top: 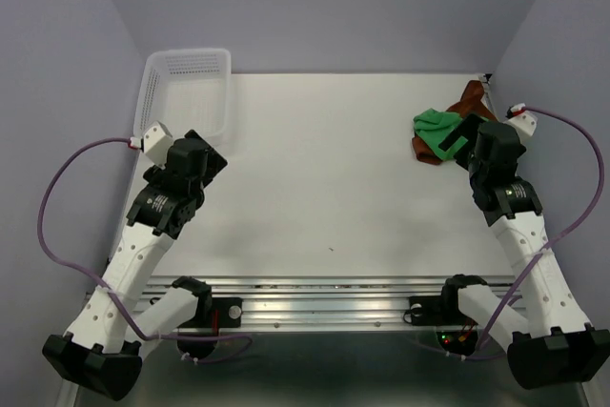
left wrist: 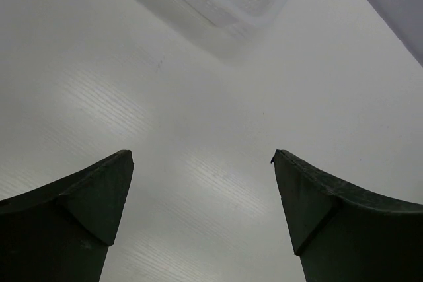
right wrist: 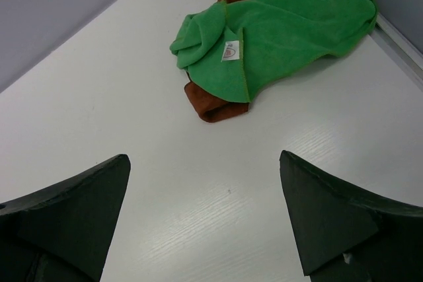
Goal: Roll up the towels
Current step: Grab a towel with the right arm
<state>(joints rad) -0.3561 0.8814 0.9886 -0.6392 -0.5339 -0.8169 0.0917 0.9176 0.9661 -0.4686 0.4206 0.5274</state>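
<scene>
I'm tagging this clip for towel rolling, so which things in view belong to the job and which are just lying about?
Belongs to the job: green towel, crumpled over the brown towel; right gripper, jaws open, facing them; left gripper, jaws open.
Just lying about: white mesh basket, beyond the left gripper.

Table point(top: 324, 178): basket point(top: 187, 85), green towel point(top: 435, 125), brown towel point(top: 468, 99)
</scene>
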